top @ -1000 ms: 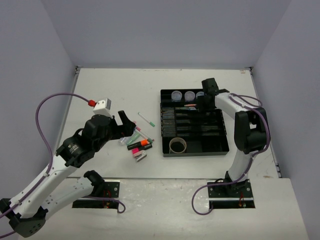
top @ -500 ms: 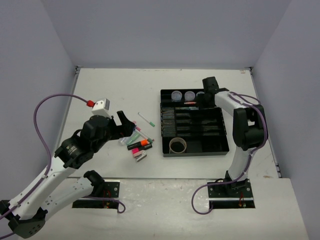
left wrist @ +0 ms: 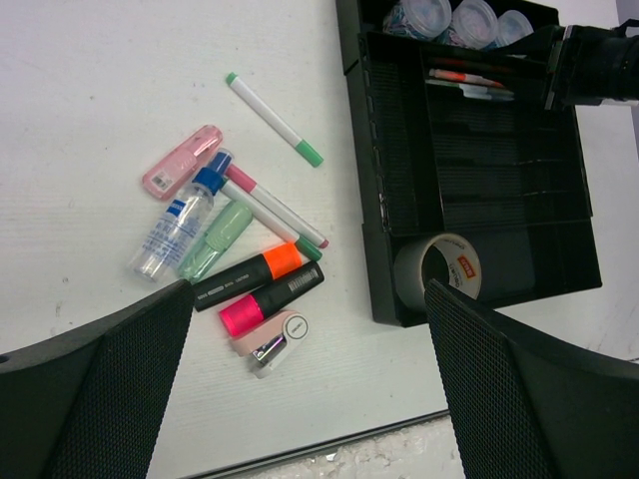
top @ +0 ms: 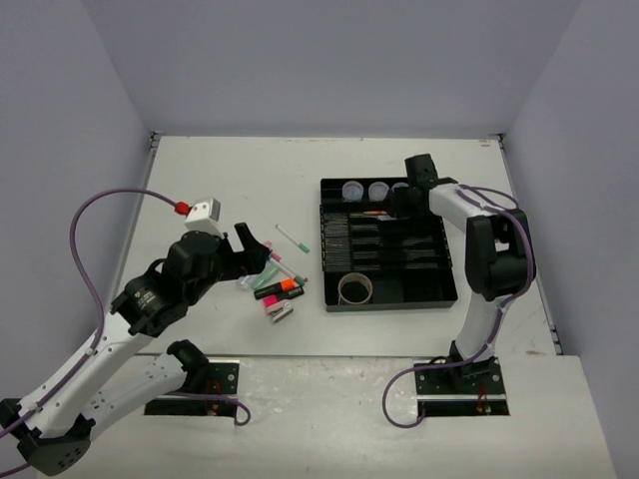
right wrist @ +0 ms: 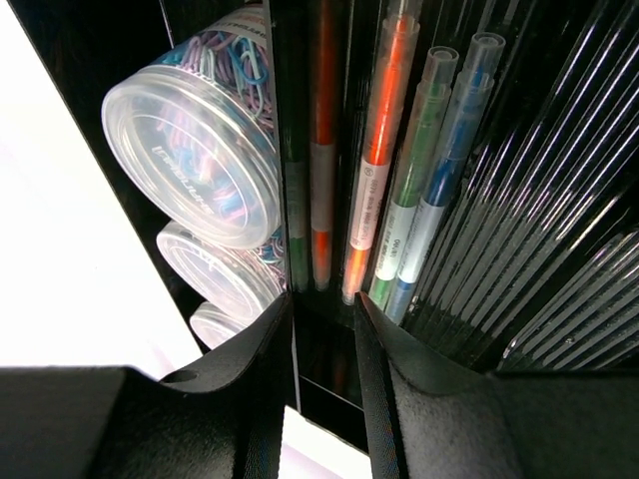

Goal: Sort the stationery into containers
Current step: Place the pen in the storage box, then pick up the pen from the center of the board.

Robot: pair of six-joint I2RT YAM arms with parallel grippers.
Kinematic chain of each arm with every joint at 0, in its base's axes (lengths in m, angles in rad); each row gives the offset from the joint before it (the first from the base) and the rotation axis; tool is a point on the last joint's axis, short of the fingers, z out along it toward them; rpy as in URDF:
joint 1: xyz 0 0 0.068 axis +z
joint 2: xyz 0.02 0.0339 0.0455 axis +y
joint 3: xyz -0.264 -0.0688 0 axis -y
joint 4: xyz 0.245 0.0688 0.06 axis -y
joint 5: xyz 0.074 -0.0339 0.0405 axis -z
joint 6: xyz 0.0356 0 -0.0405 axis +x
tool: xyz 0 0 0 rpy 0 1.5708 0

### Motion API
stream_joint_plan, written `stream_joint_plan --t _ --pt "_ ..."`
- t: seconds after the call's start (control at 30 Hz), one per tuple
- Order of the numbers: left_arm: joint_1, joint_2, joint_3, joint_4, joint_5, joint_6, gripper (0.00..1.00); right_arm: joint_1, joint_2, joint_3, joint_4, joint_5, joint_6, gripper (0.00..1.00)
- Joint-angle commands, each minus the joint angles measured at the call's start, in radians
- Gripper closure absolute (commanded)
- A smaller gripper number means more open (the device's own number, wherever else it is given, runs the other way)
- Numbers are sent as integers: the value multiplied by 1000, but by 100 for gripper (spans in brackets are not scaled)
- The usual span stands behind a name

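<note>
Seating red pen point(right wrist: 321, 90) in organiser tray point(top: 424, 289) slot: my right gripper point(right wrist: 324, 304) slightly parted, nothing pinched; advise lifting straight, avoiding clear tubs point(right wrist: 200, 150).

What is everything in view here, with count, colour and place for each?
table: 1, white, under everything.
organiser tray: 1, black, right of centre.
clear tubs: 3, coloured clips inside, tray's far end section.
pens in tray: 3, red, green, blue, narrow slots beside tubs.
tape roll: 1, tan, tray's near end section.
loose pens: 3, white with green or pink ends, table left of tray.
highlighters: 3, orange, pink, pale green, same pile.
bottle: 1, clear with blue cap, same pile.
pink case: 1, pile's left edge.
small white block: 1, pile's near edge.
left gripper: 1, black, jaws wide open above pile.
right gripper: 1, black, jaws slightly apart, empty, at pen slots.
</note>
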Motion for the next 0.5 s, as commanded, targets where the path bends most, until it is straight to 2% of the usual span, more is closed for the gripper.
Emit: stream_joint_plan --t 0.0,0.27,0.4,0.47 --pt "0 10 -18 50 -18 26 0 11 -113 -38 130 -15 -81 67" --pt "0 151 -8 73 -106 -24 0 113 -387 -90 214 -11 -504 67" --pt "3 269 31 76 -166 -70 0 160 -511 -190 277 -121 -760 67" --pt "5 330 59 75 -199 -81 0 170 -566 -228 301 -183 -835 66"
